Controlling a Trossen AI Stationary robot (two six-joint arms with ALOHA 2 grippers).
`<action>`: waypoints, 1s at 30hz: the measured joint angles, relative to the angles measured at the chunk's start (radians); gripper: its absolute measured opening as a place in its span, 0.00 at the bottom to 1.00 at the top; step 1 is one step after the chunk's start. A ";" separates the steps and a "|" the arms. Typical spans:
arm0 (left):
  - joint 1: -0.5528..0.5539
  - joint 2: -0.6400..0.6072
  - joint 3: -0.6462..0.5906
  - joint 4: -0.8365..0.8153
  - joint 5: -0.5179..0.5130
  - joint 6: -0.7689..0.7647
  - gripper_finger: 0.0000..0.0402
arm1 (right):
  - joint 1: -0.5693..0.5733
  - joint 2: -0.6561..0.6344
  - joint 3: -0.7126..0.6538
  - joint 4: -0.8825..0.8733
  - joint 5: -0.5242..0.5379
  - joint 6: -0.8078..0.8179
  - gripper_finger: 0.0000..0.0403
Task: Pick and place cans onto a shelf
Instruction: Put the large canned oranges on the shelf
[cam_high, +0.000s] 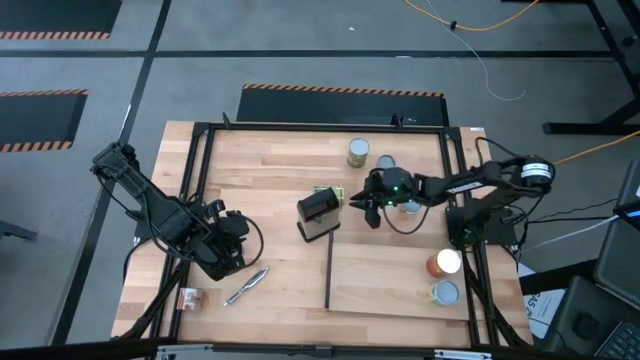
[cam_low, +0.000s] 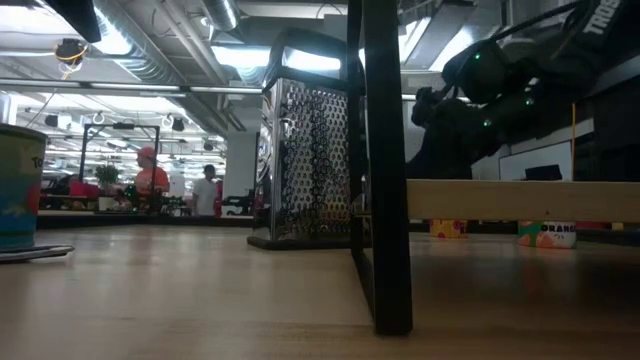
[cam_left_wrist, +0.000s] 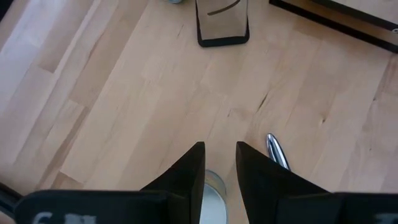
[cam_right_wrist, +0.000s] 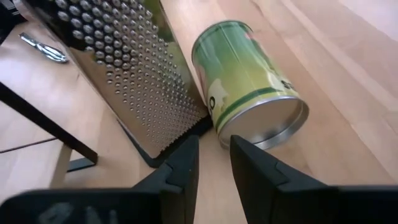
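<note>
A green-labelled can lies on its side on the table beside the black-framed metal grater, which is the black box in the high view. My right gripper hovers just short of that can, open by a narrow gap; it also shows in the high view. Two cans stand at the far side. Two more stand on the shelf. My left gripper is at the table's left, open by a narrow gap, over a can's silver rim.
A silver pen-like tool lies near the front left and shows in the left wrist view. A small can lies at the front left corner. The shelf's black bar stands upright. People stand far behind in the low view.
</note>
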 joint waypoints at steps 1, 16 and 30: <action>0.000 0.000 0.000 0.000 0.000 0.000 0.21 | 0.000 0.012 0.000 0.009 0.000 0.000 0.24; 0.000 0.000 0.000 0.000 0.000 0.000 0.21 | 0.000 0.193 0.000 0.169 -0.001 0.026 0.24; 0.000 0.000 0.000 0.000 -0.005 0.001 0.21 | 0.000 0.266 0.001 0.260 -0.002 0.029 0.24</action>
